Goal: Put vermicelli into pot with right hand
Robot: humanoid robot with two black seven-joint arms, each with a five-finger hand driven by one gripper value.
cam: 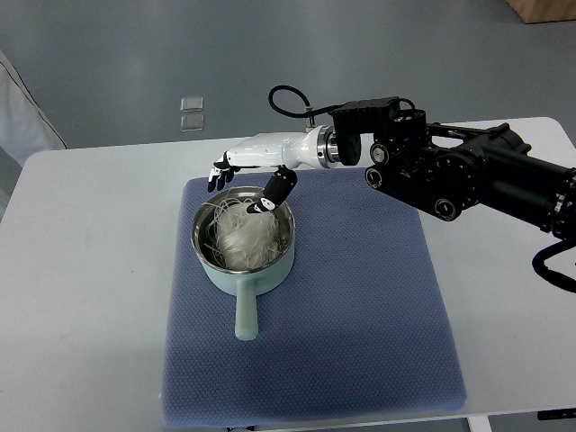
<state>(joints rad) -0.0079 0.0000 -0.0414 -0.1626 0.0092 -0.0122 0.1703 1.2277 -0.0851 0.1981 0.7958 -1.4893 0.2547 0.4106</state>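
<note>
The white table carries a blue-grey mat, which spreads under the hand and toward the camera from it. The black right arm comes in from the right edge and ends in 1 white right hand. Directly below the hand stands the pale green pot on the mat, its handle pointing toward the camera. The vermicelli lies inside the pot as a white tangle. The hand hovers over the pot's far rim with fingers relaxed and spread, holding nothing; its thumb points down just above the vermicelli.
</note>
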